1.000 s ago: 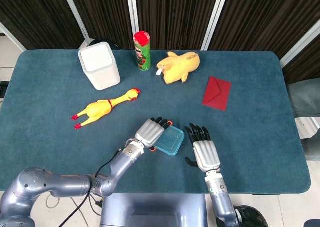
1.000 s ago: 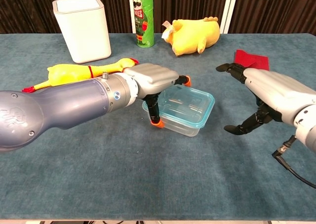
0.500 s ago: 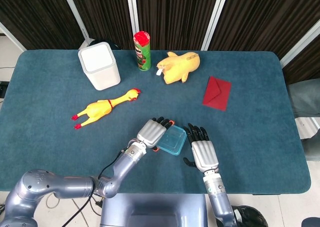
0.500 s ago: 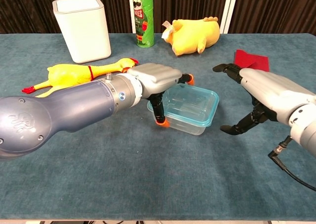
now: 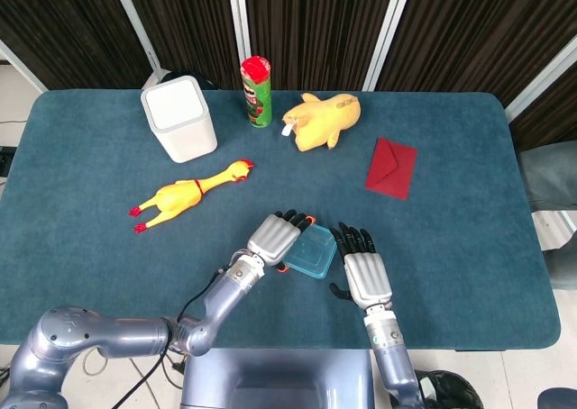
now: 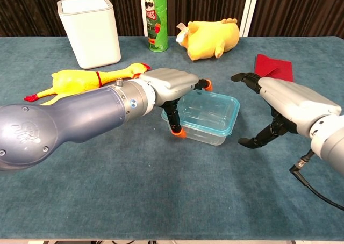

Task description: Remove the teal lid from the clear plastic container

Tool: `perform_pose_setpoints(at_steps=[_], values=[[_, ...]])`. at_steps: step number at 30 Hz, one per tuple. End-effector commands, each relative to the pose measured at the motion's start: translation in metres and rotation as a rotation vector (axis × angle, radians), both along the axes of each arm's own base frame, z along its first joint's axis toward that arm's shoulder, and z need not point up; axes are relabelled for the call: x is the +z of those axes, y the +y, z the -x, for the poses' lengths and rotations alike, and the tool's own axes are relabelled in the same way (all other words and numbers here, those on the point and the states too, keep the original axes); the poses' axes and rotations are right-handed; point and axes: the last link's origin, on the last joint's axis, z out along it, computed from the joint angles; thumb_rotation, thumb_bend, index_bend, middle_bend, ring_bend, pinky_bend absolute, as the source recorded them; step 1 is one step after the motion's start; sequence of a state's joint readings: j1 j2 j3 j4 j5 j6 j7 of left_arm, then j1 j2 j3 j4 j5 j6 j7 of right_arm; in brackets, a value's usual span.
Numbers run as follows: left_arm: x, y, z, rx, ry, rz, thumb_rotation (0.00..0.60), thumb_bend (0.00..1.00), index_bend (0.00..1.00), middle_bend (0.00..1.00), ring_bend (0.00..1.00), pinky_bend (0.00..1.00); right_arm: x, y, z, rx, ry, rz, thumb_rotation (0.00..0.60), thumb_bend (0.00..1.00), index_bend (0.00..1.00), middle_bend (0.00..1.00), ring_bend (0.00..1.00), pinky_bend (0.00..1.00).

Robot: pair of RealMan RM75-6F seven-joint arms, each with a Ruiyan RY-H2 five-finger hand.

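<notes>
The clear plastic container (image 5: pixel 312 253) (image 6: pixel 206 120) with its teal lid (image 6: pixel 230 116) sits on the blue table near the front middle. My left hand (image 5: pixel 273 238) (image 6: pixel 169 85) grips the container's left end, with one orange-tipped finger over the far edge and another down its near side. My right hand (image 5: pixel 364 273) (image 6: pixel 280 101) hovers just right of the container, fingers spread apart and holding nothing. A small gap separates it from the container's right wall. The lid lies flat on the container.
A white bin (image 5: pixel 178 118), a green chip can (image 5: pixel 256 91) and a yellow plush pig (image 5: pixel 322 121) stand along the back. A yellow rubber chicken (image 5: pixel 185 195) lies to the left and a red envelope (image 5: pixel 391 167) to the right.
My left hand has shifted the container slightly to the right. My right hand has drawn in leftward, closer to the container.
</notes>
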State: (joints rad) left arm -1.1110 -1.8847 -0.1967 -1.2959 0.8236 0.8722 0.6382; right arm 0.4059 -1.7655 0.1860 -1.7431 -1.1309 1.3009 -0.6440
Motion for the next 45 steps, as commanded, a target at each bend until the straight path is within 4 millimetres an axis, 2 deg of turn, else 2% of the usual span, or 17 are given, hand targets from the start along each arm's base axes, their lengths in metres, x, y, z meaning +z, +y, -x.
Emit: perform_pose_setpoints(at_steps=[1, 45], values=[[0.000, 0.000, 0.000, -0.001, 0.002, 0.006, 0.600, 0.15, 0.17, 0.19, 0.16, 0.30, -0.001, -0.001, 0.000, 0.000, 0.000, 0.001, 0.600, 0.27, 0.00, 0.00, 0.00, 0.00], [-0.002, -0.002, -0.004, 0.012, 0.011, 0.006, 0.600, 0.15, 0.17, 0.19, 0.16, 0.30, -0.014, 0.001, -0.006, -0.030, -0.063, 0.019, 0.600, 0.27, 0.00, 0.00, 0.00, 0.00]])
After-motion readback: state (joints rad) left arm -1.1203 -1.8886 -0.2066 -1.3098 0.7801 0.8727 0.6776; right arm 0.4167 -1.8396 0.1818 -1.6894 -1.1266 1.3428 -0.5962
